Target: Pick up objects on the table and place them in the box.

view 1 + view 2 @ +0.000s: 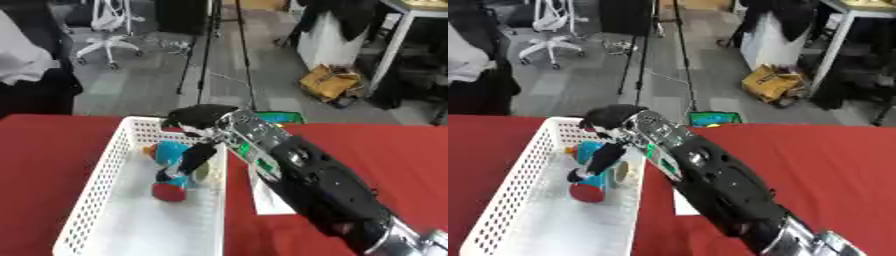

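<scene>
A white perforated box [96, 185] stands on the red table [35, 165] at the left. Inside it lies a cluster of toy pieces: a blue part [171, 151], a red round part [170, 192] and a pale yellowish piece [622, 172]. My right arm comes in from the lower right, and its black hand [203, 119] hangs over the box's right wall. Dark curved fingers [194, 159] reach left and touch the blue toy. I cannot tell whether the toy rests fully on the box floor. My left hand shows in no view.
A white sheet of paper [269, 200] lies on the table right of the box, partly under my arm. A green object [715, 119] sits beyond the table's far edge. Beyond it are tripod legs, an office chair and a yellow bag on the floor.
</scene>
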You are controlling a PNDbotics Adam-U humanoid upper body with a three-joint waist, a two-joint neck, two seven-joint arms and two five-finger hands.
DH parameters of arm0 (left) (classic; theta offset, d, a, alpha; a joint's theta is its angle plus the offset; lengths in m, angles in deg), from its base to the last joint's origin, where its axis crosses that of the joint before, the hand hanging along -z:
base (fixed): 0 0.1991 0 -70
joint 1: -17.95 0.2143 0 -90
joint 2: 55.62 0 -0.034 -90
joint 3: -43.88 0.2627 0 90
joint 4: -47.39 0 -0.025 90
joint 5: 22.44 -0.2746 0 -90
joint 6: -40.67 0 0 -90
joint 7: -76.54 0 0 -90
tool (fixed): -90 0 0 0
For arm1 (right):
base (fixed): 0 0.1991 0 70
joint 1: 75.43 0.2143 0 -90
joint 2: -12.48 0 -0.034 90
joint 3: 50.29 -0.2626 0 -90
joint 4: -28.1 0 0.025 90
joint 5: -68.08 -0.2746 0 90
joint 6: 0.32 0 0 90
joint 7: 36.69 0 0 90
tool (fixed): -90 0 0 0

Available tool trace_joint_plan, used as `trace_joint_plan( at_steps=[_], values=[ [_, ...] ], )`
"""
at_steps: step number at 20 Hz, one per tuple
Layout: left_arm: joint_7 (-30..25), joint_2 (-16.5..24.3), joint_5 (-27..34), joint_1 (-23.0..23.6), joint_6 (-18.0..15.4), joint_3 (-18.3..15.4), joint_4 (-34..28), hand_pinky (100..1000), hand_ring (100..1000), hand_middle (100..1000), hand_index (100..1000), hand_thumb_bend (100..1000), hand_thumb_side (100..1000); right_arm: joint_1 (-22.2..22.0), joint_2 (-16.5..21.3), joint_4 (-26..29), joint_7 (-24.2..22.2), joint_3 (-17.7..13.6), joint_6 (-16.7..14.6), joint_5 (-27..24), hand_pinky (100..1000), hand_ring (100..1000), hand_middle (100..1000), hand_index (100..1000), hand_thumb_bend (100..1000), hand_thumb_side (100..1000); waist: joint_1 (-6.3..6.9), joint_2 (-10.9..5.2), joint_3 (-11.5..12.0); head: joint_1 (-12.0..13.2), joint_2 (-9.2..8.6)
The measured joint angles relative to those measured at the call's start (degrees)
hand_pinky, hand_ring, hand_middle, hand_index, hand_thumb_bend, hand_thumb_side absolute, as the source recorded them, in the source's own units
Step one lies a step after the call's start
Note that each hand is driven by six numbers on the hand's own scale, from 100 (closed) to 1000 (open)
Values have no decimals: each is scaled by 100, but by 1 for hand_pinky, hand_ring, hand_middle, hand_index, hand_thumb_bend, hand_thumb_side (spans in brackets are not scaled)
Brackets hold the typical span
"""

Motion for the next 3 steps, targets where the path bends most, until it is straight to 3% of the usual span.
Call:
trace_joint_plan(
  at_steps=[3],
  values=[
    [-3, 0, 0, 0, 1, 0, 0, 595, 496, 566, 635, 100, 844, 9, 1, 21, 10, -14, 32, -33, 1000, 1000, 1000, 1000, 637, 848, 0, 0, -10, 5, 1]
  ],
)
